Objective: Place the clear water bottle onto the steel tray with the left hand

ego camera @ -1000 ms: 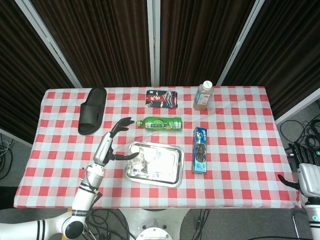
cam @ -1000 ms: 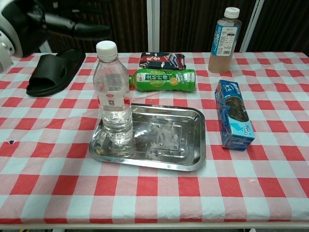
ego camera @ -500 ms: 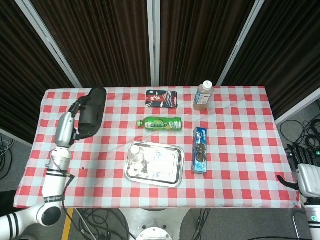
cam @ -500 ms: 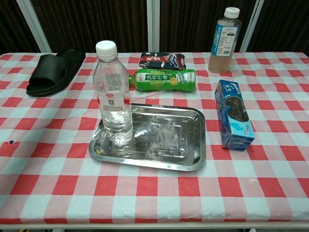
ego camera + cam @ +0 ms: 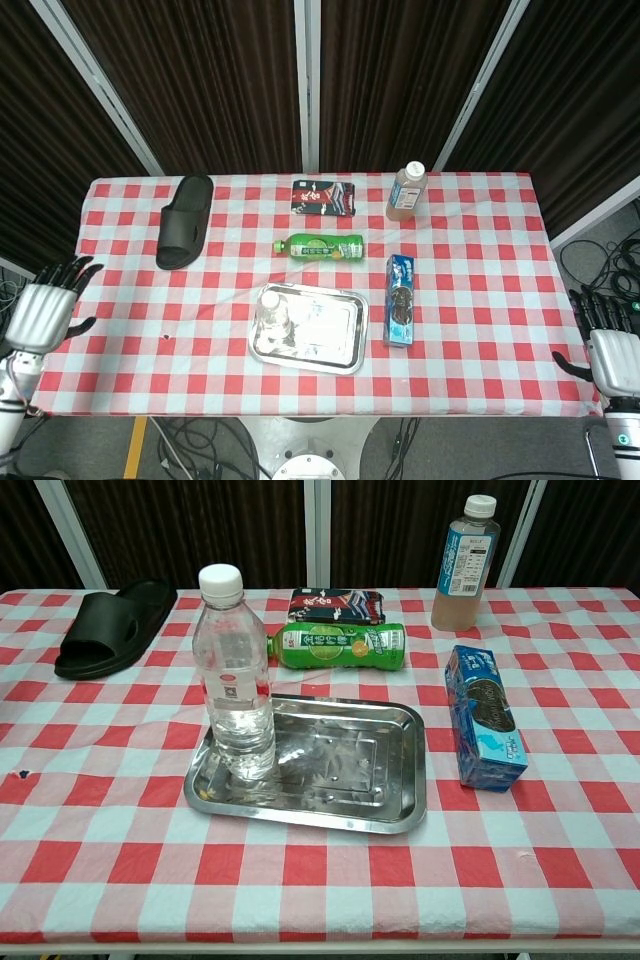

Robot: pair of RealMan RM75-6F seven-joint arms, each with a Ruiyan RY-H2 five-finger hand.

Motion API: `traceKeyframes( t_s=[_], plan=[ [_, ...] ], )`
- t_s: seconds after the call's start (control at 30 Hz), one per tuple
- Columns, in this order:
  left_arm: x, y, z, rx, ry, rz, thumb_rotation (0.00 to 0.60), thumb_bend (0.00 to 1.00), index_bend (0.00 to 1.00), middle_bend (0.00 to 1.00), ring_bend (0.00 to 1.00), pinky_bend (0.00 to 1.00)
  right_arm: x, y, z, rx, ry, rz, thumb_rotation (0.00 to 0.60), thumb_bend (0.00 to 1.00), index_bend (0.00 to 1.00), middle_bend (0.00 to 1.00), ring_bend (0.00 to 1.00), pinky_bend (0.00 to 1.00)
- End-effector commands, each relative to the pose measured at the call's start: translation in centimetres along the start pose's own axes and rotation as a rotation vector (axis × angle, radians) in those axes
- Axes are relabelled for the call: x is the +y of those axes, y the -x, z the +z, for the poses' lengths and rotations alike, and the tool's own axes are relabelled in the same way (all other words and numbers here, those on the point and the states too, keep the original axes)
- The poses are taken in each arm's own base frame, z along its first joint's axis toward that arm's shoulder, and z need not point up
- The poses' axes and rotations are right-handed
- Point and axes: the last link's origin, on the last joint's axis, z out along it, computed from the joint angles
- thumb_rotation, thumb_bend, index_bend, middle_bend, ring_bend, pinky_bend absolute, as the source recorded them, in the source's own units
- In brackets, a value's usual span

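Both hands hang off the table's edges with fingers apart and nothing in them: left hand by the left side, right hand by the right. Only the head view shows them; the chest view shows none. One clear water bottle stands upright on the left end of the single steel tray. Beyond it lie one green bottle, one dark packet, one black slipper; one amber bottle stands, and one blue cookie pack lies right of the tray.
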Motion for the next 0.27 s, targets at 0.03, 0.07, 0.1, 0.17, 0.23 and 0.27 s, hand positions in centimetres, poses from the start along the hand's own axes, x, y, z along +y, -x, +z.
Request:
traceKeyframes(
  t_s=[0.03, 0.07, 0.1, 0.17, 0.23, 0.27],
  plan=[
    [-0.3, 0.4, -1.3, -0.023, -0.014, 0.055, 0.600, 0.05, 0.27, 0.26, 0.17, 0.21, 0.0, 0.1, 0.0, -0.003, -0.003, -0.004, 0.600, 0.11, 0.00, 0.00, 0.00, 0.00],
    [-0.3, 0.5, -1.5, -0.030, -0.020, 0.061, 0.600, 0.05, 0.26, 0.26, 0.17, 0.21, 0.0, 0.2, 0.0, -0.004, -0.003, -0.006, 0.600, 0.11, 0.00, 0.00, 0.00, 0.00],
    [-0.4, 0.5, -1.8, -0.037, -0.027, 0.064, 0.600, 0.05, 0.26, 0.26, 0.17, 0.21, 0.0, 0.2, 0.0, -0.005, -0.002, -0.007, 0.600, 0.11, 0.00, 0.00, 0.00, 0.00],
    [-0.6, 0.5, -2.5, -0.052, -0.039, 0.062, 0.600, 0.04, 0.26, 0.26, 0.17, 0.21, 0.0, 0.2, 0.1, -0.005, -0.002, -0.006, 0.600, 0.11, 0.00, 0.00, 0.00, 0.00],
    [-0.8, 0.6, -3.2, -0.064, -0.045, 0.060, 0.600, 0.04, 0.26, 0.26, 0.17, 0.21, 0.0, 0.2, 0.0, -0.006, -0.002, -0.006, 0.600, 0.11, 0.00, 0.00, 0.00, 0.00],
    [-0.9, 0.7, -3.5, -0.069, -0.047, 0.059, 0.600, 0.04, 0.26, 0.26, 0.17, 0.21, 0.0, 0.3, 0.0, -0.007, -0.004, -0.006, 0.600, 0.11, 0.00, 0.00, 0.00, 0.00]
  ],
)
